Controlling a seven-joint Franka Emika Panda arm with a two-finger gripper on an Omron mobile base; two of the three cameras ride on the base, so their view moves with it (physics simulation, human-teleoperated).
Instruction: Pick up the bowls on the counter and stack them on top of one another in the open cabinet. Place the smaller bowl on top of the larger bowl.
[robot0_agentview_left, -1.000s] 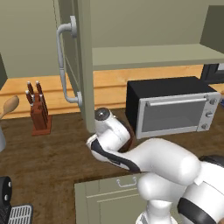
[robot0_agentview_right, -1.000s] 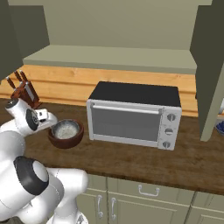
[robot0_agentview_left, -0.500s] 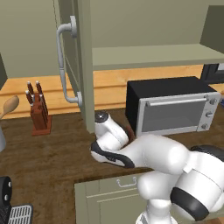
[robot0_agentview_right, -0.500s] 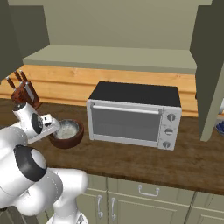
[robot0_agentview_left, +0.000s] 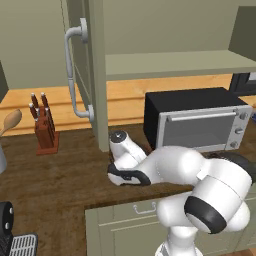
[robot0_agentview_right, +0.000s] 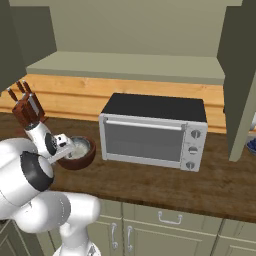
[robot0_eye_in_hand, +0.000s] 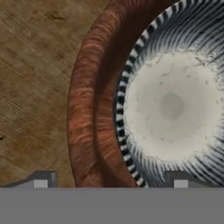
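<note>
Jaws spread wide with gripper (robot0_eye_in_hand: 109, 183) straddling the rim of the larger bowl (robot0_eye_in_hand: 87, 109) on the counter (robot0_eye_in_hand: 30, 65), smaller bowl (robot0_eye_in_hand: 170, 105) already nested inside; risk of tilting both and spilling the small one if clamped off-centre

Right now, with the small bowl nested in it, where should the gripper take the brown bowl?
Probably the larger bowl's thick rim, coming straight down. In the hand view the open gripper already straddles that rim: one fingertip outside over the counter, the other over the inside of the smaller bowl, which fills the middle.
</note>
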